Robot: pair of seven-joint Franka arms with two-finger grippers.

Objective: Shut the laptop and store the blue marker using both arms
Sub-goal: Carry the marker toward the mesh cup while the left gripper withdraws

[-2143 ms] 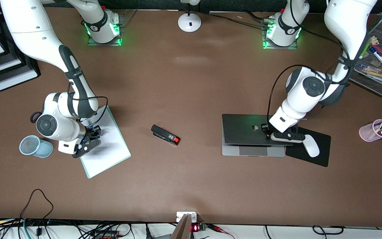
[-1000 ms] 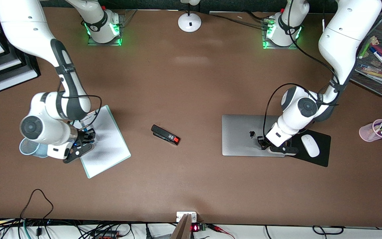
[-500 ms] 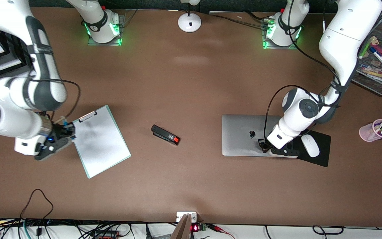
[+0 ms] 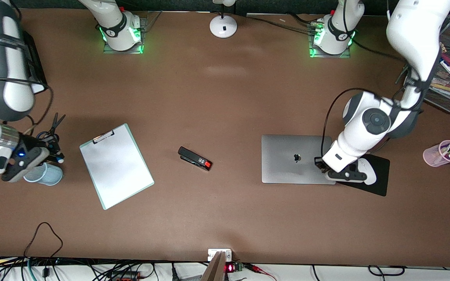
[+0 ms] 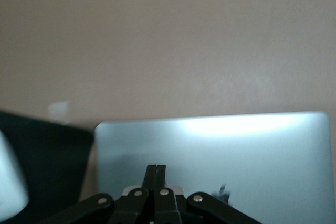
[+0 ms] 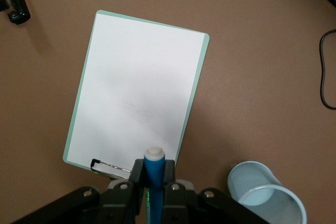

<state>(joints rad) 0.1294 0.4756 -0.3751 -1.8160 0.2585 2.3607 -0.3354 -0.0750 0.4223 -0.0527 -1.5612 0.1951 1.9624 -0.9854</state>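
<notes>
The laptop lies shut on the table, silver lid up with the dark apple logo; it also shows in the left wrist view. My left gripper is shut and empty, low over the laptop's edge beside the mouse. My right gripper is shut on the blue marker, white end pointing out. It hangs in the air between the clipboard and the pale blue mesh cup.
A white mouse lies on a black pad next to the laptop. A black stapler is mid-table. Scissors lie near the right gripper. A pink pen cup and a mesh tray of markers stand at the left arm's end.
The left gripper pushed the laptop lid down flat, then moved toward the mouse. The right gripper lifted the blue marker off the clipboard and carried it toward the blue cup.
</notes>
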